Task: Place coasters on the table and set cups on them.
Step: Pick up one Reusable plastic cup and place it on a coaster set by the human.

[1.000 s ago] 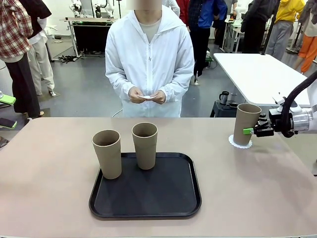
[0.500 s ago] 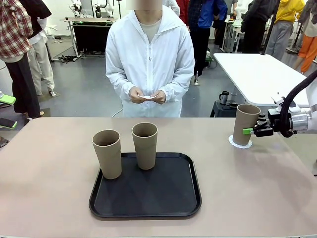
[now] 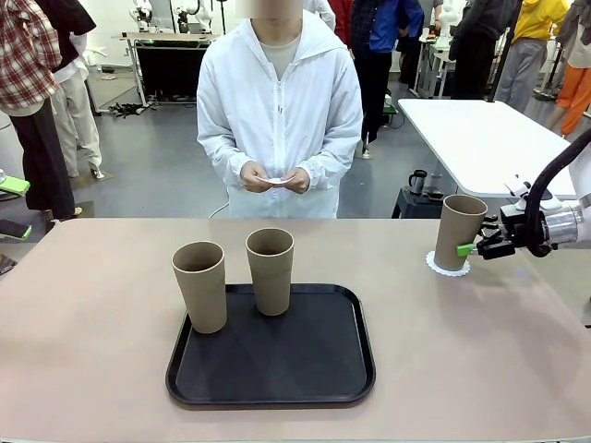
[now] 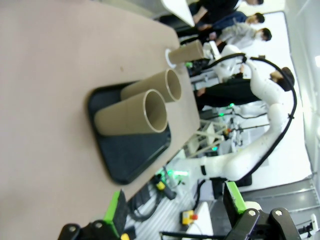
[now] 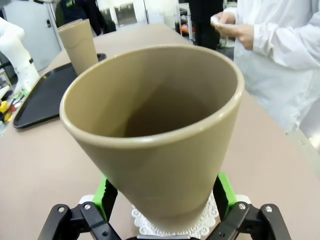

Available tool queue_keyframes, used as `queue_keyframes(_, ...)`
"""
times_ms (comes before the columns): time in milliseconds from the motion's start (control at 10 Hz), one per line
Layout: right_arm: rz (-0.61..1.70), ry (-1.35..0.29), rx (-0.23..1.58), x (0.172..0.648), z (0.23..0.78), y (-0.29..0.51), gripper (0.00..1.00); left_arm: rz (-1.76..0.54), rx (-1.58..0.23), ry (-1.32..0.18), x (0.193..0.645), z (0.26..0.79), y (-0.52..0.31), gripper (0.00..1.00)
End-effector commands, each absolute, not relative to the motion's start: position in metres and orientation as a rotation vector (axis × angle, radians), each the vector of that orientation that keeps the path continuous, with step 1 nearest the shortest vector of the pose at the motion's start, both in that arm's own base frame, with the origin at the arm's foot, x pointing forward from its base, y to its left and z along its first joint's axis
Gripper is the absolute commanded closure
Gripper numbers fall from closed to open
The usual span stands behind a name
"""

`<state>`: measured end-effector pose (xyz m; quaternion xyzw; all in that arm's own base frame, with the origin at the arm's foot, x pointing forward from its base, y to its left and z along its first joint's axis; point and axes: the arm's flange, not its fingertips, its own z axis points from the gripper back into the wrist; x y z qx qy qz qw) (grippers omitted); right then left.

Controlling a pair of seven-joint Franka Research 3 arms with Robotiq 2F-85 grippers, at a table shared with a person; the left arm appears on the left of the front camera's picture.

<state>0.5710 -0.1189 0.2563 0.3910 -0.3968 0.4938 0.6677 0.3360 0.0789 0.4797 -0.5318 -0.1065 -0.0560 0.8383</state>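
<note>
A black tray (image 3: 268, 399) with two cups (image 3: 200, 286) sits before the person (image 3: 280, 111).

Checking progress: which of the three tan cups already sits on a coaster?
The cup at the robot's right, on the white doily by the right gripper; the left cup and middle cup stand on the black tray.

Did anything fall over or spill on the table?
Nothing looks wrong. The left cup and middle cup stand upright on the black tray; the right cup stands on its lacy coaster, the right claw open around it.
</note>
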Motion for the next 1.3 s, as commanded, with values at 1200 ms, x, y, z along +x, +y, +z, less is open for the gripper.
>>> queue_keyframes(1200,0.593,-0.358,0.188,0.414,0.511,-0.061,0.0,-0.121,-1.133,-0.233,0.336,0.48,0.077,0.0)
